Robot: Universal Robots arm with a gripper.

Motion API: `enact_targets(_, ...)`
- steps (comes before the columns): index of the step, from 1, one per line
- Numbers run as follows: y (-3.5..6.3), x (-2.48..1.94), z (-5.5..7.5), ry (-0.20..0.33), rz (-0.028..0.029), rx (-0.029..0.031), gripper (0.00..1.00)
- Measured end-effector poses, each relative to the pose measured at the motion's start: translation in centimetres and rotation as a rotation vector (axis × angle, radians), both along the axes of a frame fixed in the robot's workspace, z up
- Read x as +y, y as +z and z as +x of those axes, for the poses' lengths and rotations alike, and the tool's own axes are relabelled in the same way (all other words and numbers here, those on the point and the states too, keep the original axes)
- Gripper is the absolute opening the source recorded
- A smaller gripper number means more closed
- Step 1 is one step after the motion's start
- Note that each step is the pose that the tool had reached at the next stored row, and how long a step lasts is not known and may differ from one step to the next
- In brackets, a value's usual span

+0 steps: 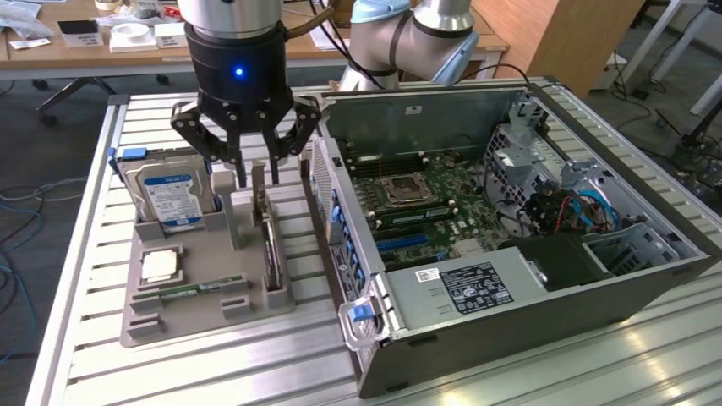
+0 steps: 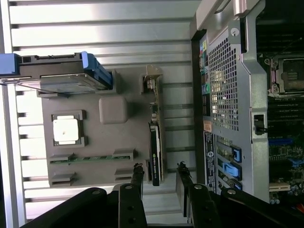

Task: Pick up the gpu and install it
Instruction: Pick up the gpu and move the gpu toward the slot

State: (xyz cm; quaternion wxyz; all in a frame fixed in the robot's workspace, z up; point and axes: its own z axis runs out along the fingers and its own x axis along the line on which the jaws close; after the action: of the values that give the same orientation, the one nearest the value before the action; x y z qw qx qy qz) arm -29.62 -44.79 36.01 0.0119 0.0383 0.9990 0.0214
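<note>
The gpu (image 1: 269, 247) stands on its edge in a slot of the grey holder tray (image 1: 209, 317), a thin card with a green board and a black face. In the wrist view the gpu (image 2: 155, 147) runs lengthwise, its silver bracket at the far end. My gripper (image 1: 257, 175) hangs open directly over the card's end, one finger on each side of it and no contact that I can see. The wrist view has the gripper (image 2: 159, 173) with its two dark fingers (image 2: 137, 173) straddling the card's near end.
A silver hard drive (image 1: 169, 199) with blue rails stands upright in the same tray, with a CPU (image 1: 161, 266) lying flat and a RAM stick (image 1: 192, 290) standing on its long edge. The open computer case (image 1: 542, 279) lies close beside the tray, its motherboard (image 1: 423, 207) exposed.
</note>
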Motion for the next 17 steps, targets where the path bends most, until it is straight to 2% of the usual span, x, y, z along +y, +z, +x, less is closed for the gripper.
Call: enact_targets(17, -0.94, 0.00, 0.00, 0.000, 0.0000, 0.0000, 0.42)
